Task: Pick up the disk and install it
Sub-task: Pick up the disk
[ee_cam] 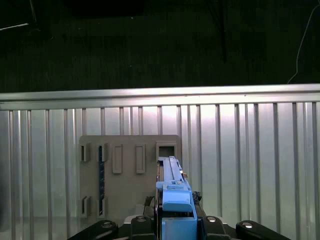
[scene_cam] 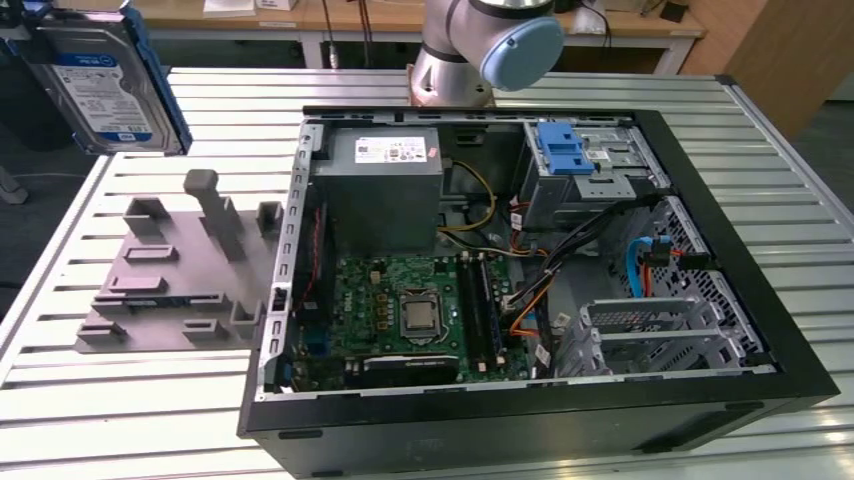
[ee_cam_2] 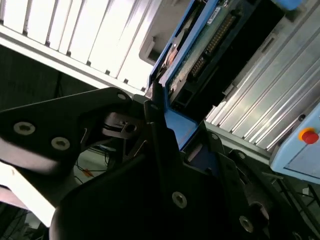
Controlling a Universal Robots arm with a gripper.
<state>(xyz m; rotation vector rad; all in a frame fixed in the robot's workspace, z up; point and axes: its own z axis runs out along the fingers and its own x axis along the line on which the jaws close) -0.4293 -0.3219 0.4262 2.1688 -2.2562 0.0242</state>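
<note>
1. Exterior view: the disk (scene_cam: 100, 85) is up in the air at the exterior view's upper left, label side showing and blue carrier frame around it. It is clear of the grey fixture (scene_cam: 160, 290) on the slatted desk (scene_cam: 134, 420) and touches neither. The open computer case (scene_cam: 534, 435) lies on the desk to the exterior view's right of the fixture, with the motherboard (scene_cam: 400, 310) and power supply (scene_cam: 380, 190) exposed. The drive cage with its blue latch (scene_cam: 567, 150) sits at the far corner, well apart from the disk. The arm (scene_cam: 487, 45) stands behind the case.

2. Second wrist view: the tool (ee_cam_2: 159, 107) is pinching the disk (ee_cam_2: 202, 52) by the blue carrier edge. The black fingers (ee_cam_2: 156, 125) are pressed onto the frame. The disk's circuit-board side and connector face the camera, with desk slats behind.

3. First wrist view: the disk (ee_cam: 174, 192) is seen edge-on, sticking out from the tool. The fixture (ee_cam: 125, 150) and the desk (ee_cam: 250, 160) lie below and apart from it. The fixture slot nearest the disk looks empty.

4. Progress, as a judgement: the pick-up looks done, since the disk is gripped and off the fixture. The install is not yet done, as the disk is outside the case and nowhere near the cage. Roughly the first half is finished.
</note>
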